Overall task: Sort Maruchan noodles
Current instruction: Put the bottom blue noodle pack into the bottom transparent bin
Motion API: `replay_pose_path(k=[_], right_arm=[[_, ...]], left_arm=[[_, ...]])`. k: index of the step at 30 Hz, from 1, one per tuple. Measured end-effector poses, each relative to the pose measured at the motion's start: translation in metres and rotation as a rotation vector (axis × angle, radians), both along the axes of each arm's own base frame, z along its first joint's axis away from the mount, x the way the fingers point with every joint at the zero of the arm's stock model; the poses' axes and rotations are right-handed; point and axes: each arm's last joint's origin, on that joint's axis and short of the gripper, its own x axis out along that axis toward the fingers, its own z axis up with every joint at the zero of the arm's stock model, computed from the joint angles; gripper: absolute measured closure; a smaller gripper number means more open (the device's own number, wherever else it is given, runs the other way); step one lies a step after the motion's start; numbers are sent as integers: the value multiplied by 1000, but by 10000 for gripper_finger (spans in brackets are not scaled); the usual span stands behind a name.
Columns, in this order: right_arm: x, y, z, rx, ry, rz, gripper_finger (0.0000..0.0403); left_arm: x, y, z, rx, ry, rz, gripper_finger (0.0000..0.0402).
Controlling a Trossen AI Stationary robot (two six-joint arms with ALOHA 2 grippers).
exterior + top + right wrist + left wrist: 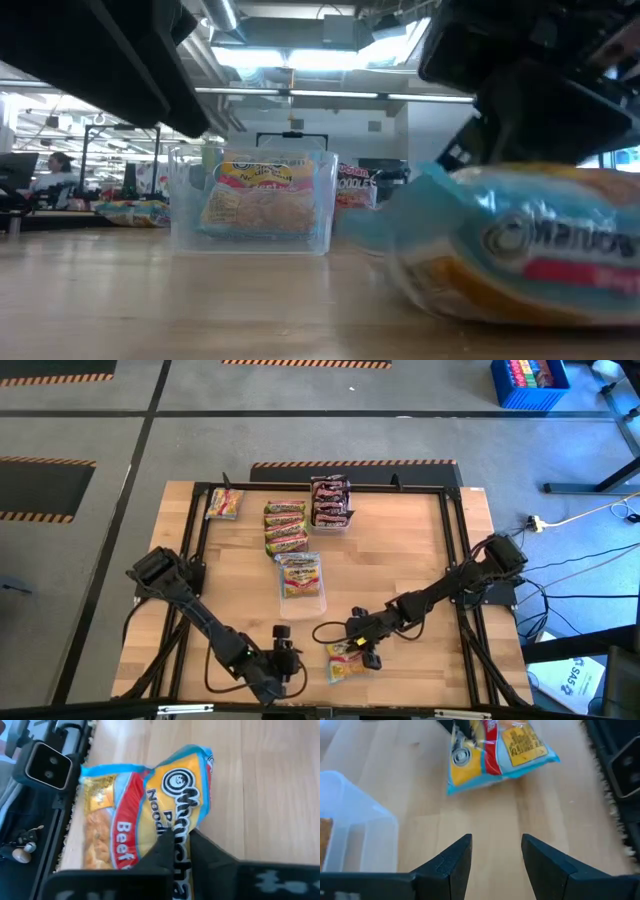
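We see the table (400,560) filling the centre of the high view, its wooden top ringed by a black frame. In the upper middle of that view the sorted stock sits: a dark brown-red stack (329,502) at the top, a green-and-orange stack (285,526) just left of it, and a clear tray (301,578) below them holding a yellow packet. One more packet (224,504) lies alone at the upper left.

At the lower centre, the right pincer (362,650) is pressed together on the edge of the loose yellow-and-blue packet (344,662), which lies flat on the table near the front rail. In the right wrist view its fingers (167,845) pinch the wrapper over the printed logo, with most of the packet reaching out beyond the tips. The left pincer (495,852) waits just beside it, spread and empty, at the lower left of centre in the high view.

We judge the step to be a lift. To do it well, we would raise straight up, since a pinch on loose wrapper may slip, then carry it towards the tray that holds the matching yellow packet.
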Motion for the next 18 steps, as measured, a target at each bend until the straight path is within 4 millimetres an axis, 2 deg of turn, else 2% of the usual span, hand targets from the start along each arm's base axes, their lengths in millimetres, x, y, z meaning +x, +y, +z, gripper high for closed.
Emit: replay_pose_path(k=[10,18], right_arm=[[-2,-4,37,-115,-30,-23,402],[-7,-9,51,-148,-60,-67,402]], left_arm=[[5,6,0,19,-33,41,234],[8,9,1,39,-59,73,234]])
